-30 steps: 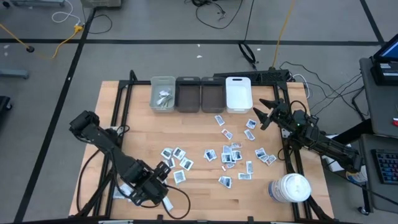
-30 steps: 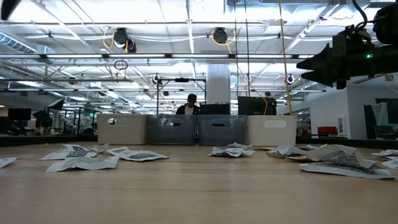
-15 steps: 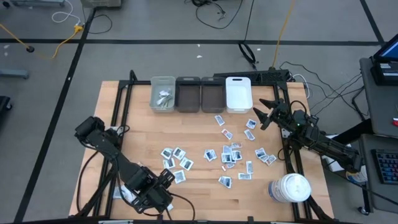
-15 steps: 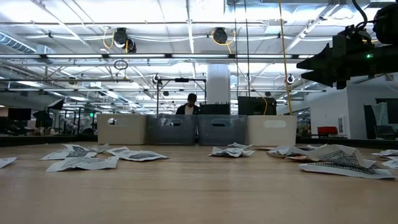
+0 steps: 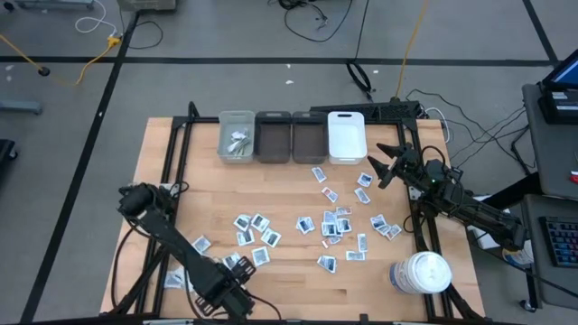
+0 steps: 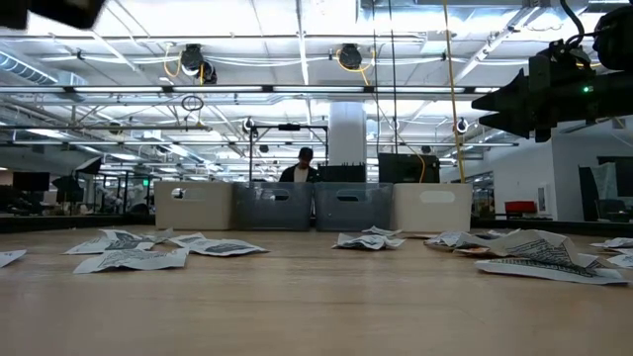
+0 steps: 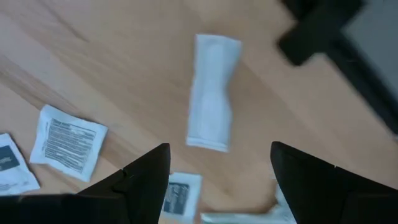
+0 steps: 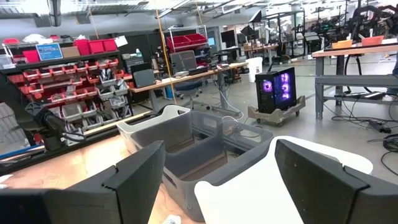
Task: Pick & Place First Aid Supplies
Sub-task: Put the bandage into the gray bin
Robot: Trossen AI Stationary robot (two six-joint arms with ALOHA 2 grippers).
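Note:
Several small white printed sachets (image 5: 330, 226) lie flat and scattered across the wooden table, some more (image 5: 253, 230) toward its left. My left gripper (image 5: 226, 287) hangs near the table's near-left edge, pointing down, open and touching nothing. In the left wrist view a long pale wrapped strip (image 7: 211, 93) lies flat on the wood just beyond its open fingers (image 7: 217, 155), with a sachet (image 7: 68, 140) beside it. My right gripper (image 5: 384, 167) waits open and level at the far right, facing the bins.
A row of bins stands at the far edge: a light grey one (image 5: 237, 135) with a few sachets, two dark ones (image 5: 291, 137) and a white one (image 5: 346, 135). A large white jar (image 5: 420, 271) stands at the near right. A person shows far behind the bins (image 6: 302, 168).
My left gripper has sunk toward the table and moved toward its near edge, staying pointed down. The sachets and the right arm have kept still.

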